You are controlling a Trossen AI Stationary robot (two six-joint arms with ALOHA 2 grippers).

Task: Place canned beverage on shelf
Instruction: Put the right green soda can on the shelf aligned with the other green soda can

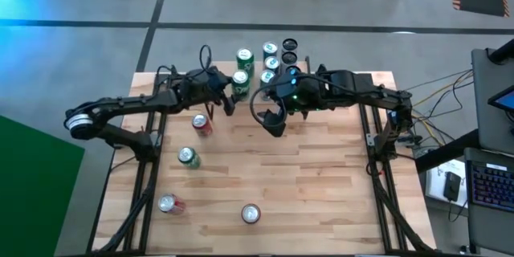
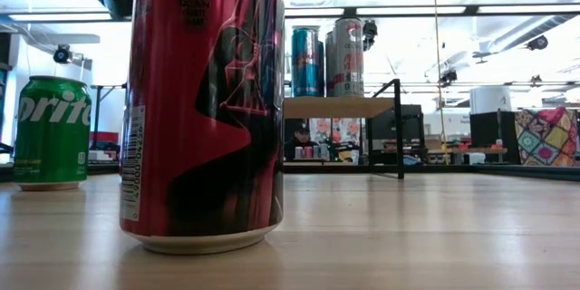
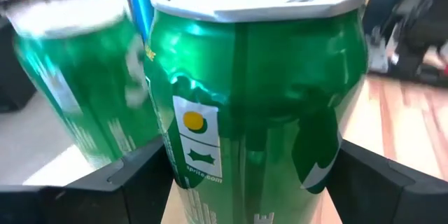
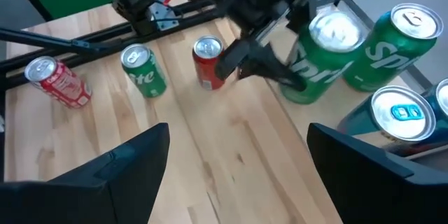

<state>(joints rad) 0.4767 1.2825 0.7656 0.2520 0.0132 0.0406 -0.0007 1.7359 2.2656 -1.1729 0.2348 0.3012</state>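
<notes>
My left gripper (image 1: 231, 88) is shut on a green Sprite can (image 1: 239, 83) at the far middle of the table, over the front left part of the shelf (image 2: 340, 107) top. The same can fills the left wrist view (image 3: 259, 91). A second green can (image 1: 245, 58) stands just beyond it. Several cans (image 1: 271, 63) stand on the shelf top. My right gripper (image 1: 273, 120) is open and empty, just right of the held can, above the table. Its fingers frame the right wrist view (image 4: 238, 168). My left gripper pinches the green can's side wall (image 3: 175, 147), about mid-height, between its two fingers (image 3: 140, 175), one on each side. The fingers come level from the table's left (image 4: 255, 59). The can stands nearly upright. Whether its base rests on anything I cannot tell.
A red can (image 1: 201, 124), a green can (image 1: 189, 157) and two more red cans (image 1: 169, 204) (image 1: 250, 214) stand loose on the table's left and near parts. The near one looms large in the low view (image 2: 204, 100). The table's right half is bare wood (image 1: 337, 177).
</notes>
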